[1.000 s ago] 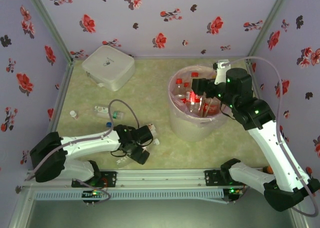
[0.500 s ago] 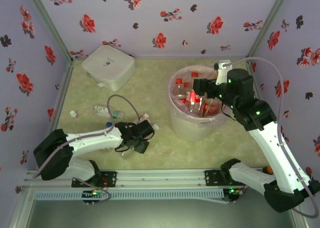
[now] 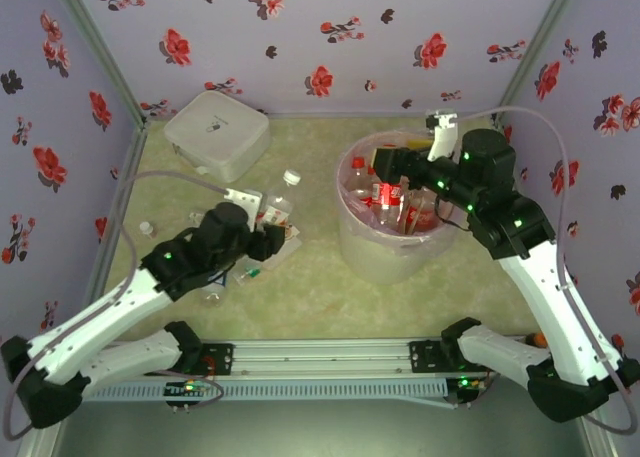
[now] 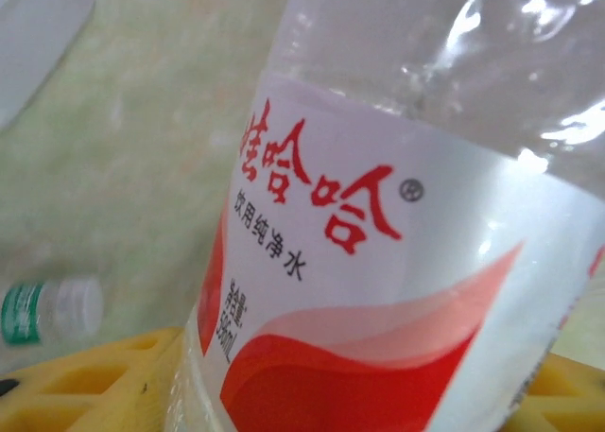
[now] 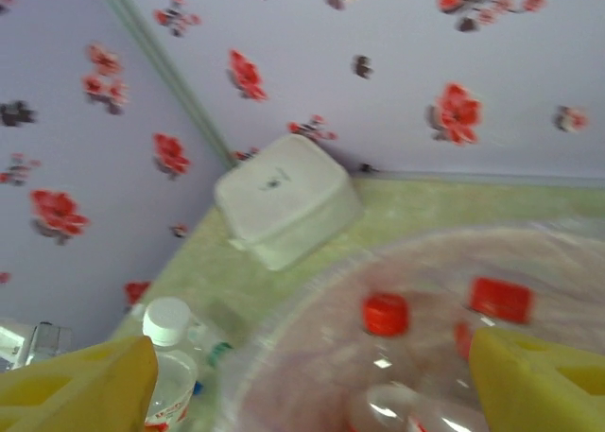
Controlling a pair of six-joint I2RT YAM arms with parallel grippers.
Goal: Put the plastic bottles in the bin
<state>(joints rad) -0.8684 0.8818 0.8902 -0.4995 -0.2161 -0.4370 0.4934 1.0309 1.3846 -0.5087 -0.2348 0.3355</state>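
As you look down from above, your left arm [image 3: 120, 297] reaches from the near left corner toward the middle of the table [image 3: 300, 297], with its elbow bent. Your left gripper [image 3: 272, 229] pinches a clear bottle [image 3: 284, 202] with a white cap, and the cap points to the far side. In the left wrist view, the bottle's red and white label sits between the yellow fingers [image 4: 85, 375], and a small bottle [image 4: 47, 309] lies on the table to the left. Your right arm [image 3: 540, 267] stands tall on the right and bends over the bin [image 3: 385, 252]. Your right gripper [image 3: 392, 164] hangs over the bin's far side with its fingers spread wide apart. Red-capped bottles [image 3: 378, 192] lie inside the bin.
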